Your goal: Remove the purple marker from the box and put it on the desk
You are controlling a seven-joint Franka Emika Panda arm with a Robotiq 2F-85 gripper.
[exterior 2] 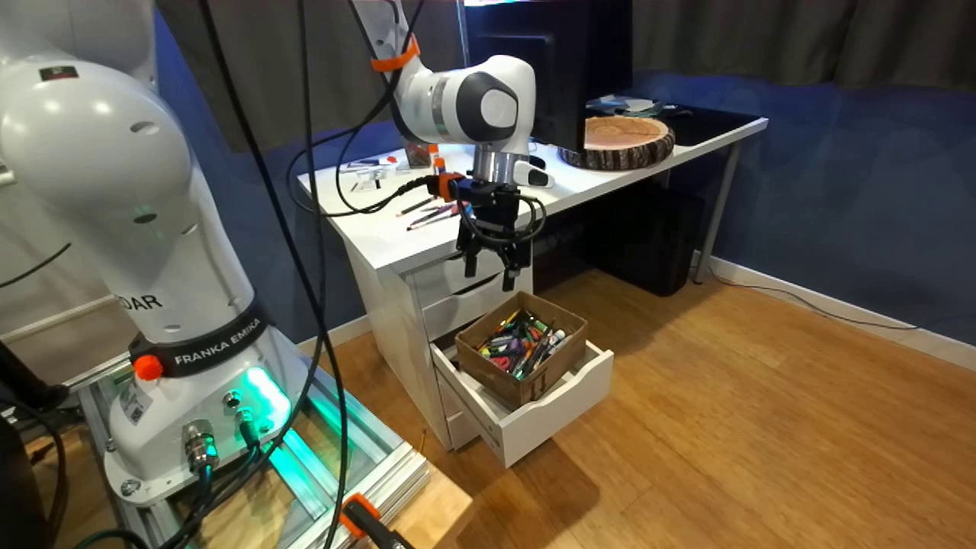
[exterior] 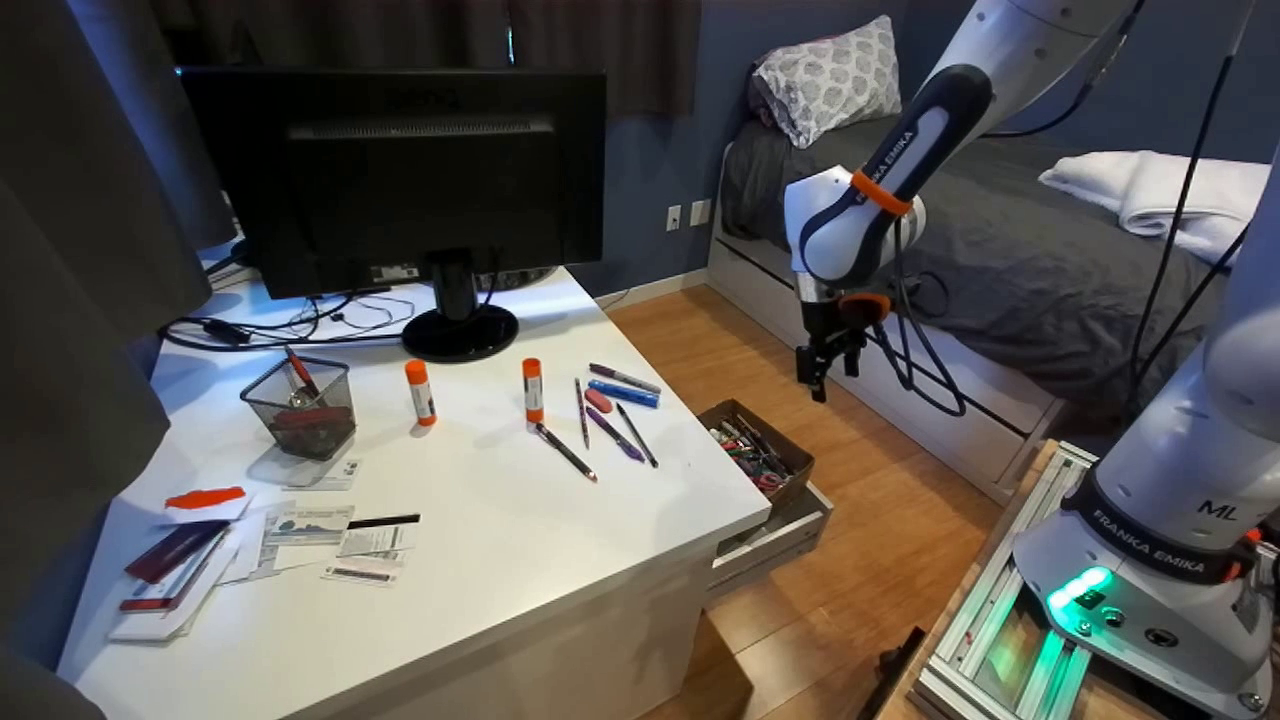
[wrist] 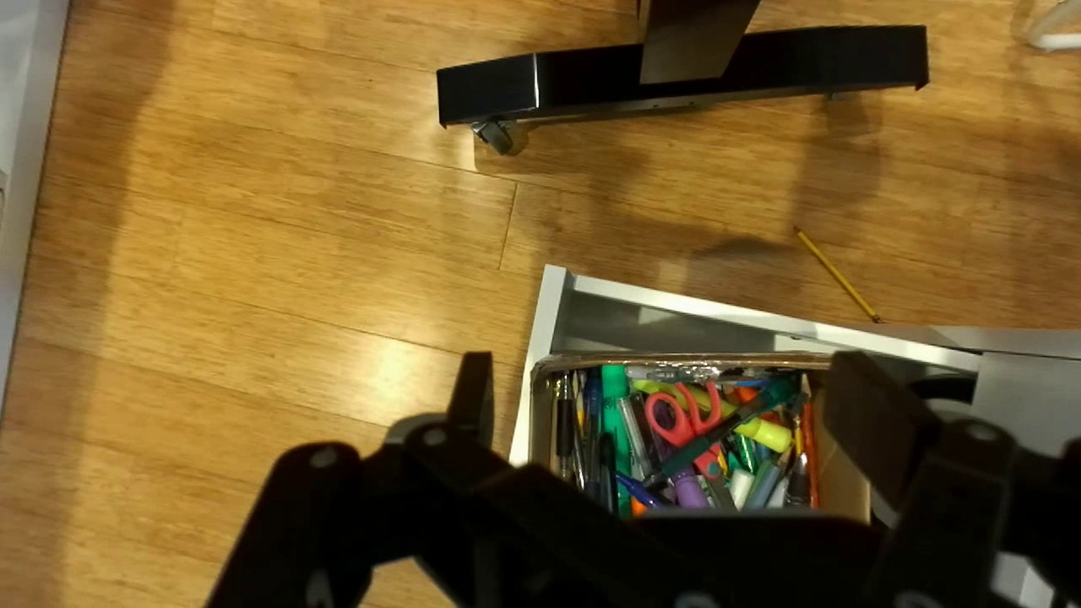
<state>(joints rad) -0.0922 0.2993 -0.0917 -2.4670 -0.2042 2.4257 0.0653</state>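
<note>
In an exterior view, a dark red booklet (exterior: 178,552) lies far left on the desk (exterior: 520,520); beyond it and a little to its right stands a mesh cup (exterior: 266,410), with a red stick (exterior: 301,369) poking out of the top and a dark red shape (exterior: 312,419) showing through the wires. The rest of its load I can't make out. Next come two upright glue sticks (exterior: 421,393), well apart. Farther right, pens and pencils (exterior: 566,452) lie scattered, among them a purple marker (exterior: 615,436), between a reddish pencil (exterior: 582,412) and a thin black pen (exterior: 637,436). Past the desk's right edge, in both exterior views, a white drawer (exterior 2: 564,404) is pulled out, and the brown box (exterior 2: 564,358) sits in it, crammed full. The wrist view looks down into the box: left to right I pick out black pens (wrist: 564,422), a thick green marker (wrist: 614,405), red scissors (wrist: 678,436) with a dark green pen (wrist: 719,432) across them, a purple barrel (wrist: 688,490) beside those, and a yellow highlighter (wrist: 767,433). Whether the task's marker is that barrel or the one on the desk, I cannot tell. The gripper (exterior 2: 489,280) hangs higher than the box and apart from it, fingers (wrist: 475,393) spread wide, with hold of nothing.
</note>
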